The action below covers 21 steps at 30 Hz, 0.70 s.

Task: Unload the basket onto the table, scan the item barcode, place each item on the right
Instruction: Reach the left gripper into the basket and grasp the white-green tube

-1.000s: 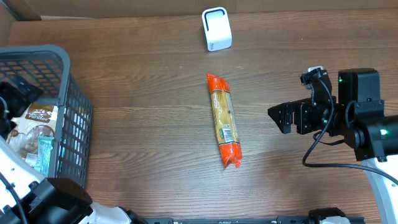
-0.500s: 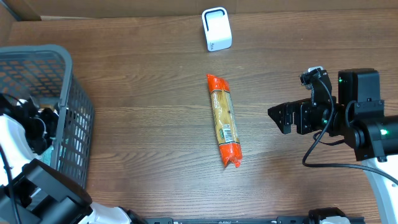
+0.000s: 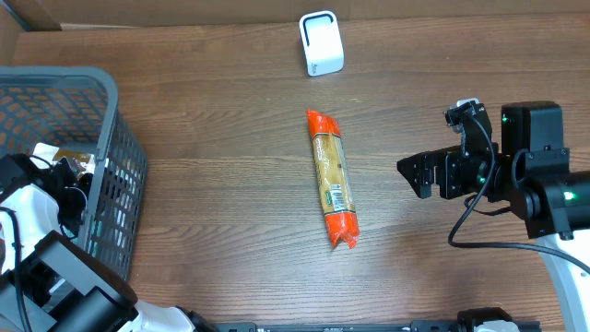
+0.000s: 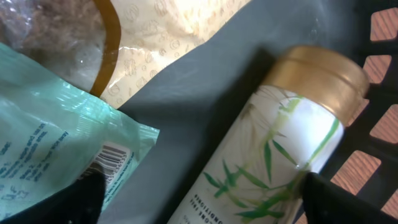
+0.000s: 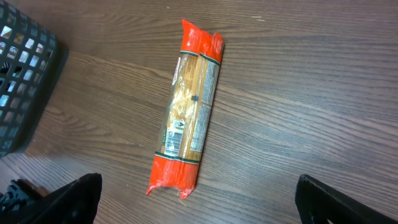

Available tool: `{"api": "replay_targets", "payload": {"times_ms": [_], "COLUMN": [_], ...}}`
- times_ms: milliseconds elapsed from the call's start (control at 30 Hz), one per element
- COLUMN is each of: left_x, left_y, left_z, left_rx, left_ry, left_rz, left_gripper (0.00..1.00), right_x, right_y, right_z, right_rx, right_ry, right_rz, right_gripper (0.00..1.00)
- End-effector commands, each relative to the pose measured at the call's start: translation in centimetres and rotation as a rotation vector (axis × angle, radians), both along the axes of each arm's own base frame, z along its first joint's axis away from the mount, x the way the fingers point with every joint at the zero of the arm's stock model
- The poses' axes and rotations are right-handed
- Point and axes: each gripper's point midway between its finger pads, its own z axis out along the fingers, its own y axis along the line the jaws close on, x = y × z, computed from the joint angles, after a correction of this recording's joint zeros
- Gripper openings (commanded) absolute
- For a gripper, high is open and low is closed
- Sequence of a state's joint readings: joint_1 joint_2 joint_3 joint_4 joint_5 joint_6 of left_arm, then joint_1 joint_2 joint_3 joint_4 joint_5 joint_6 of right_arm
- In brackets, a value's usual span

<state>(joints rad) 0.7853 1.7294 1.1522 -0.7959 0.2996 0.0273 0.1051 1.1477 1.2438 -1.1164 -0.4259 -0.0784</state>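
White bamboo-print bottle with gold cap, right of frame centre: probably rigid, slick; take mid-body. Left gripper spread wide astride it; right gripper spread wide, empty.

Right arm: black, blocky housings with hard edges; two small green lights lit on the casing; a pale grey-white block on its upper edge; a thin black cable hangs off it in a loose loop; a white link at the base end.

Right hand: black, angular; in the wrist view its fingers read as dark, matte, blunt wedges.

Left arm: smooth white shells over black joints; black wiring bunched at the wrist end; a big black boxy segment lower down.

Left hand: fingers dark and blurred; surface detail too soft to read.
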Motion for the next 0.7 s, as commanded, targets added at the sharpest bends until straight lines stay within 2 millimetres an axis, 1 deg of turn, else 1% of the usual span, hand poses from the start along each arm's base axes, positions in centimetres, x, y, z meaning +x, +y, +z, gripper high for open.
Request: {"api": "replay_targets", "payload": {"times_ms": [0, 100, 167, 300, 367, 433, 467, 500, 567, 600, 633, 667], "left_x": [-1.0, -1.4, -2.1, -3.6, -3.5, -3.2, -3.2, -3.1, -3.0, -3.0, -2.9, -2.7], "left_y": [-1.4, -1.0, -0.1, 1.8, 2.0, 1.9, 1.9, 1.8, 1.9, 1.9, 1.9, 1.9], "left_z": [-1.6, -1.8, -2.0, -2.2, -2.2, -2.1, -2.1, -2.1, -2.1, -2.1, -2.1, -2.0], "left_rx": [-0.007, 0.022, 0.065, 0.141, 0.147, 0.144, 0.145, 0.143, 0.143, 0.144, 0.144, 0.142], "left_ry": [0.048, 0.077, 0.122, 0.209, 0.206, 0.195, 0.193, 0.192, 0.188, 0.186, 0.179, 0.172], "left_rz": [-0.062, -0.058, -0.040, 0.079, 0.090, 0.086, 0.085, 0.083, 0.083, 0.084, 0.083, 0.083], "left_gripper": [0.80, 0.72, 0.66, 0.64, 0.65, 0.62, 0.56, 0.47, 0.19, 0.10, 0.04, 0.04], "right_x": [0.5, 0.6, 0.7, 0.8, 0.8, 0.8, 0.8, 0.8, 0.8, 0.8, 0.7, 0.7], "right_y": [-0.1, -0.1, 0.0, 0.0, 0.0, 0.0, 0.0, 0.0, 0.0, 0.0, 0.0, 0.0], "right_z": [0.7, 0.5, 0.3, 0.3, 0.3, 0.3, 0.3, 0.3, 0.3, 0.3, 0.2, 0.2], "right_rx": [-0.004, -0.005, -0.005, -0.006, -0.006, -0.006, -0.006, -0.006, -0.006, -0.006, -0.006, -0.006], "right_ry": [-0.020, -0.012, -0.007, -0.004, -0.004, -0.004, -0.004, -0.005, -0.005, -0.004, -0.004, -0.004], "right_rz": [-0.003, -0.003, -0.003, -0.003, -0.003, -0.003, -0.003, -0.003, -0.003, -0.003, -0.003, -0.003], "right_gripper": [1.00, 1.00, 1.00, 1.00, 1.00, 1.00, 1.00, 1.00, 1.00, 1.00, 1.00, 1.00]}}
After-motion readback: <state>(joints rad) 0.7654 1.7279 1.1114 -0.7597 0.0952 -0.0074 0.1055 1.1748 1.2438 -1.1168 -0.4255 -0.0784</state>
